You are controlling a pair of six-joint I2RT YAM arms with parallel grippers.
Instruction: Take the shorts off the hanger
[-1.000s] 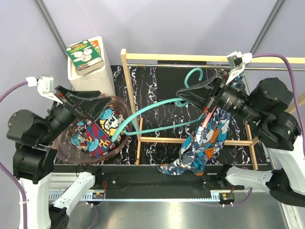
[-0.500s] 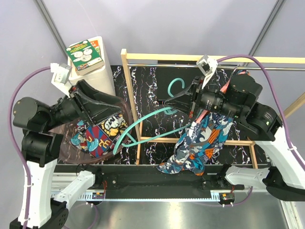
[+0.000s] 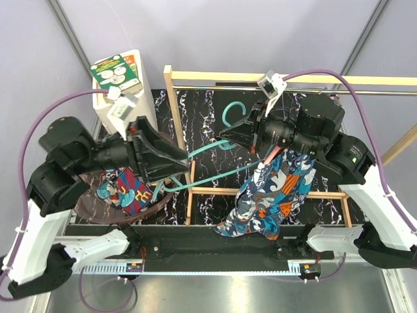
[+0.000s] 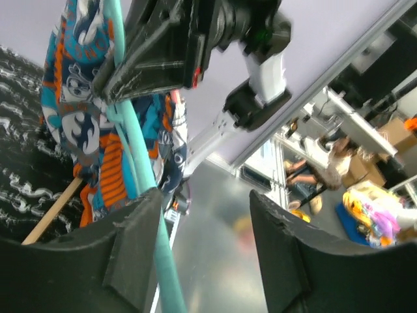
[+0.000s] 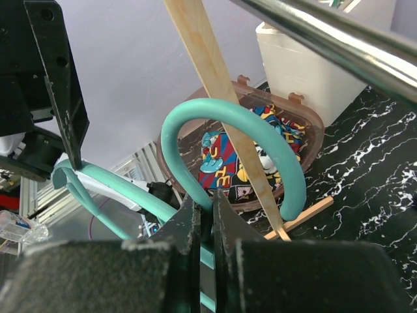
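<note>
The teal hanger (image 3: 215,151) is held level over the wooden rack. My right gripper (image 3: 226,135) is shut on its neck just below the hook (image 5: 189,117). The teal, orange and white shorts (image 3: 270,195) hang from its right part and also show in the left wrist view (image 4: 78,124). My left gripper (image 3: 186,163) is open at the hanger's left end. In the left wrist view the hanger bar (image 4: 127,130) runs along the inner side of the left finger (image 4: 124,254). The comic-print shorts (image 3: 124,189) lie in the brown basket (image 3: 88,205), which also shows in the right wrist view (image 5: 306,140).
The wooden rack frame (image 3: 189,195) stands on the black marbled mat, with a metal rail (image 3: 215,89) across its top. A rack post (image 5: 215,85) crosses the hook in the right wrist view. A white box with a green book (image 3: 117,75) stands at the back left.
My left arm has swung right, from over the basket to the hanger's left end. My right gripper has carried the hanger and shorts to the left.
</note>
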